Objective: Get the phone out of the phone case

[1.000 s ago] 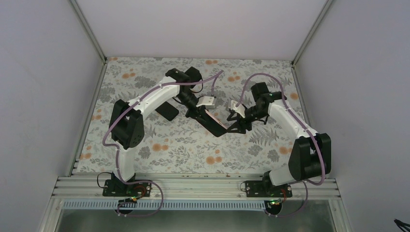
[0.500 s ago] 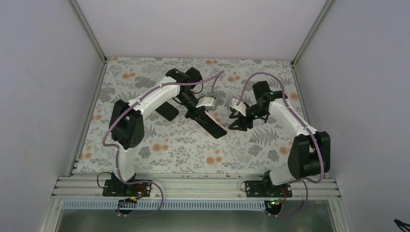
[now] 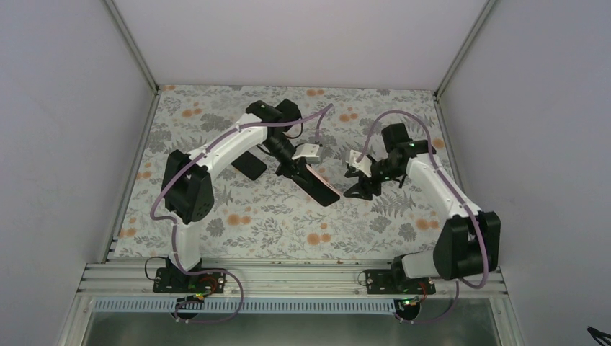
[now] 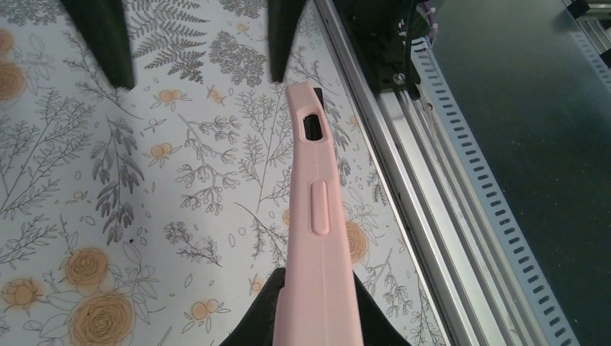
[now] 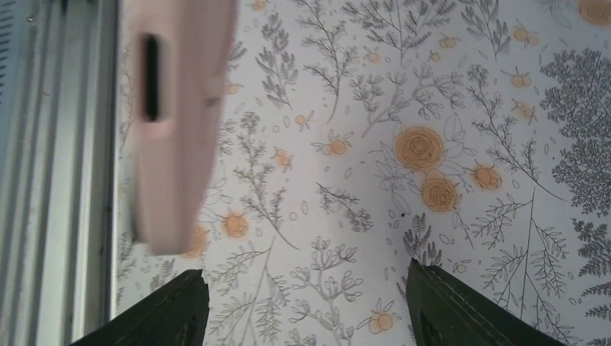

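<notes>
Pink phone case (image 4: 318,216) clamped edgewise in left gripper (image 3: 291,169), probably braced for prying; right gripper (image 5: 310,306) splayed, empty, facing its end.

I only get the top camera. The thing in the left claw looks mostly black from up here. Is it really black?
Observer: Not on its side. The left wrist camera looks along the edge of the phone case, and that edge is pink with a long button bump. The left gripper is clamped on it.
Operator: Is the other claw grabbing it too?
Observer: No. On the right wrist camera the right gripper is wide open. There is only flowery tablecloth in its gap. The case sits off to one side and the gripper is not touching it.
</notes>
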Controlling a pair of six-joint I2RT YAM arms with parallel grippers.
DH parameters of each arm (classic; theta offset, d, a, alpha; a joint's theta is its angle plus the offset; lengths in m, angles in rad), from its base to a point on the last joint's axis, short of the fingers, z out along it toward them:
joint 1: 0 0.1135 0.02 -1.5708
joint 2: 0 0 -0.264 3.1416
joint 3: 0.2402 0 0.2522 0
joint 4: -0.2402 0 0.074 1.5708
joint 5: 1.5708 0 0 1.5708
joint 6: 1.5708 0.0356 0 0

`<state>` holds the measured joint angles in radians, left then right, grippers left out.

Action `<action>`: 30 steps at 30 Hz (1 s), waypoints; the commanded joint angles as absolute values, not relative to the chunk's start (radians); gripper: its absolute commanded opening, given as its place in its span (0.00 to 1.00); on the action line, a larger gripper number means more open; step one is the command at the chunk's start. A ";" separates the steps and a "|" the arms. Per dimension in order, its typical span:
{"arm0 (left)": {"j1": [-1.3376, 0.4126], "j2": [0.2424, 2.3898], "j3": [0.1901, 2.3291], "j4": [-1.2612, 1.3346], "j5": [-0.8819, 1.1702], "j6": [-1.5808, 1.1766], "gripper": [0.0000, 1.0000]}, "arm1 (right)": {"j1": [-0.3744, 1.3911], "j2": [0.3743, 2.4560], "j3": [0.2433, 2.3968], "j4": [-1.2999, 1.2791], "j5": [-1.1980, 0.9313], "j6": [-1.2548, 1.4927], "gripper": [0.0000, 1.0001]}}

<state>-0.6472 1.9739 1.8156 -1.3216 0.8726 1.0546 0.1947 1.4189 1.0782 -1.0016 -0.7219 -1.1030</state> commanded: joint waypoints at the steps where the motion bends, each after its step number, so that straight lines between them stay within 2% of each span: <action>1: -0.641 1.958 1.856 -1.303 0.927 1.063 0.02 | 0.192 1.337 1.063 -1.108 -0.774 -1.153 0.71; 10: -0.635 1.964 1.864 -1.287 0.937 1.048 0.02 | 0.214 1.321 1.047 -1.092 -0.822 -1.112 0.71; 30: -0.649 1.945 1.874 -1.318 0.966 1.052 0.02 | 0.209 1.361 1.043 -0.929 -0.776 -1.032 0.68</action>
<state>-0.6415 1.9743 1.8282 -1.3033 0.8707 1.0393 0.2085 1.3380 1.0492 -0.9859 -0.7731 -1.0531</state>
